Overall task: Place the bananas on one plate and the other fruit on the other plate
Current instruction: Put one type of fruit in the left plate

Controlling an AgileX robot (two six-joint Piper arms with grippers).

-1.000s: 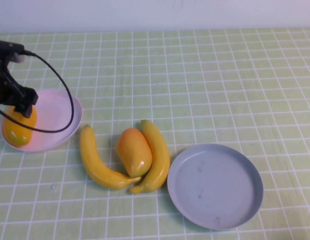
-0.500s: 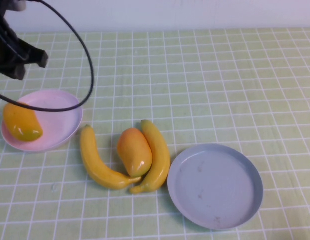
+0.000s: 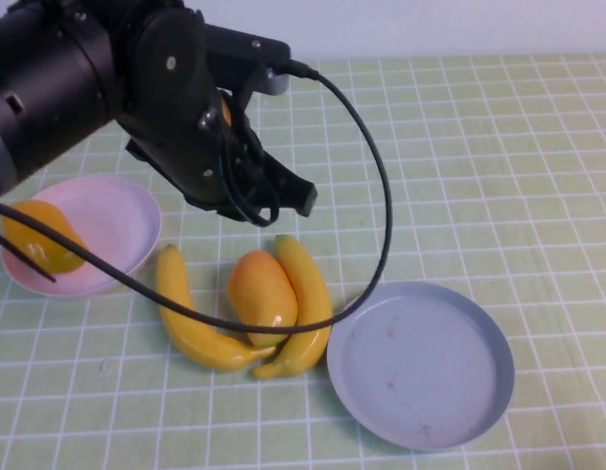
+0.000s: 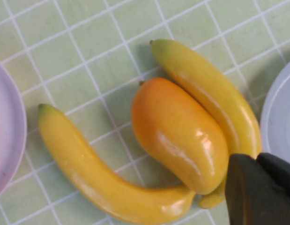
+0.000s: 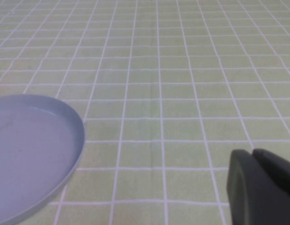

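The left arm (image 3: 136, 98) reached over the middle of the table, and its gripper (image 4: 262, 190) hung above the fruit with its jaws pressed together, holding nothing. Below it, one mango (image 3: 262, 297) lay on the cloth (image 3: 459, 147) between the two bananas, touching the right banana (image 3: 304, 308); the left banana (image 3: 190, 318) curved under it so that the banana tips met near the mango's lower end. The other mango (image 3: 43, 238) sat on the pink plate (image 3: 112, 220) at the left. The grey plate (image 3: 420, 362) lay bare just beside the right banana. The right gripper (image 5: 262, 190) hovered low over the cloth near the grey plate, its jaws also closed and empty.
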